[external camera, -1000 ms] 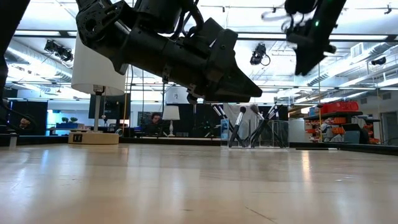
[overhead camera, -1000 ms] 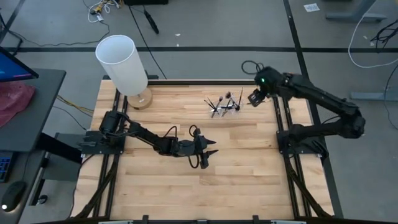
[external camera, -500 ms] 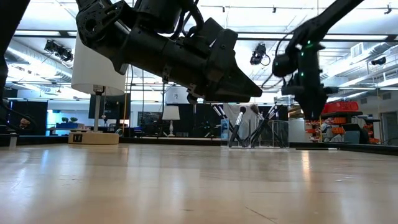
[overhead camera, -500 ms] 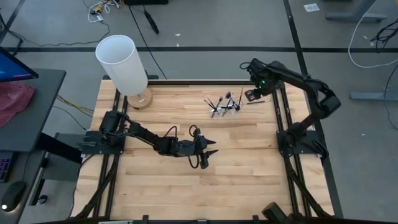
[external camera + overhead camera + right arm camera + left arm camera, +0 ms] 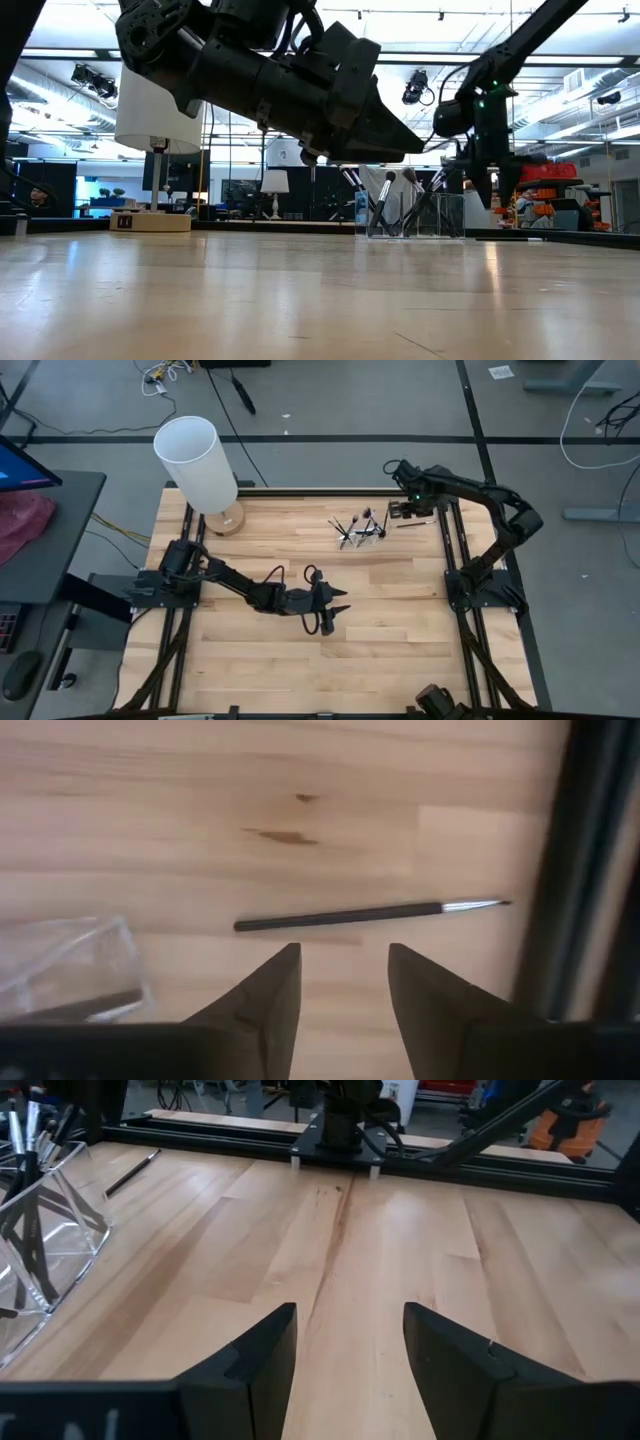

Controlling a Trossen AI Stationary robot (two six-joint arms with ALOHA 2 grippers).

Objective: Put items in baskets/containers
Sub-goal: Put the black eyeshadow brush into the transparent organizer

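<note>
At far right corner of pale wooden worktop (image 5: pixel 300 660): thin dark-handled makeup brush (image 5: pixel 365 914) with silver ferrule lies flat, loose, long axis roughly parallel to far edge, fine tip toward black side rail (image 5: pixel 570 870). Small clear plastic holder (image 5: pixel 362 531), brushes standing in it, just beside. Right gripper (image 5: pixel 340 975) poised over brush, fingers apart, empty. Left gripper (image 5: pixel 330 615) mid-worktop, fingers apart, empty; bare wood all round it.
</note>
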